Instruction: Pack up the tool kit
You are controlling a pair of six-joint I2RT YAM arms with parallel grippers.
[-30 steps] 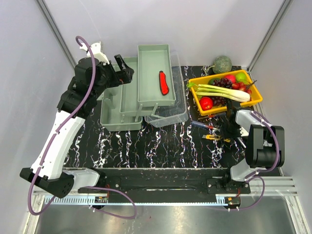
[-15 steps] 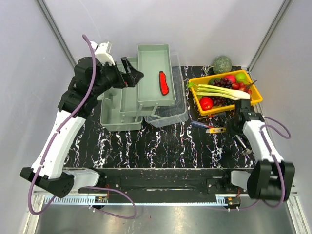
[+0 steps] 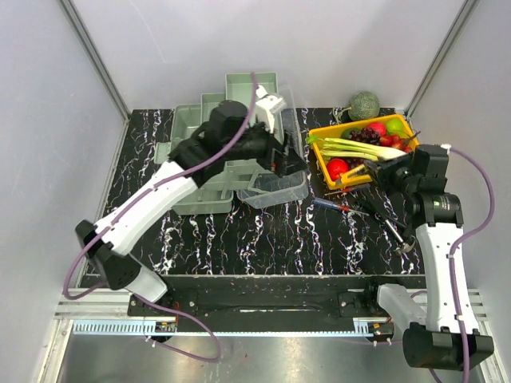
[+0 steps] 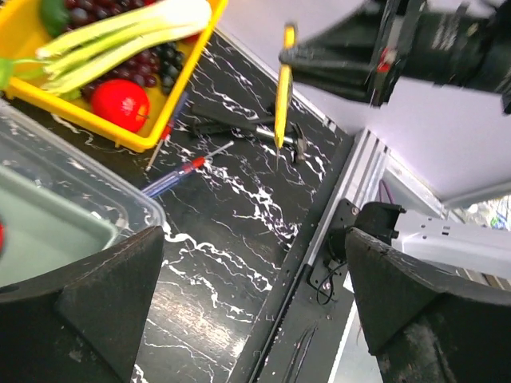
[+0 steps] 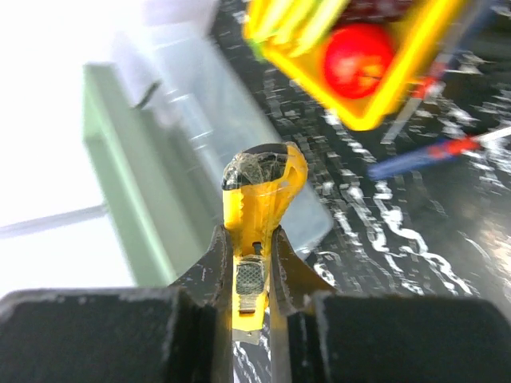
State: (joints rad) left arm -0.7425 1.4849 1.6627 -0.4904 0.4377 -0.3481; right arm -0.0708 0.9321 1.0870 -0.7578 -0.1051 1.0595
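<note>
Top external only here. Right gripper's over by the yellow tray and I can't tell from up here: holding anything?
Observer: Yes. The right wrist view shows the right gripper shut on the yellow utility knife, clamped from both sides.
Operator: How's the knife oriented?
Observer: In the left wrist view it hangs near vertical, gripped near its upper end, with the lower end pointing toward the table.
Operator: Left gripper free?
Observer: The left wrist view shows the left gripper wide open, with nothing between its fingers.
</note>
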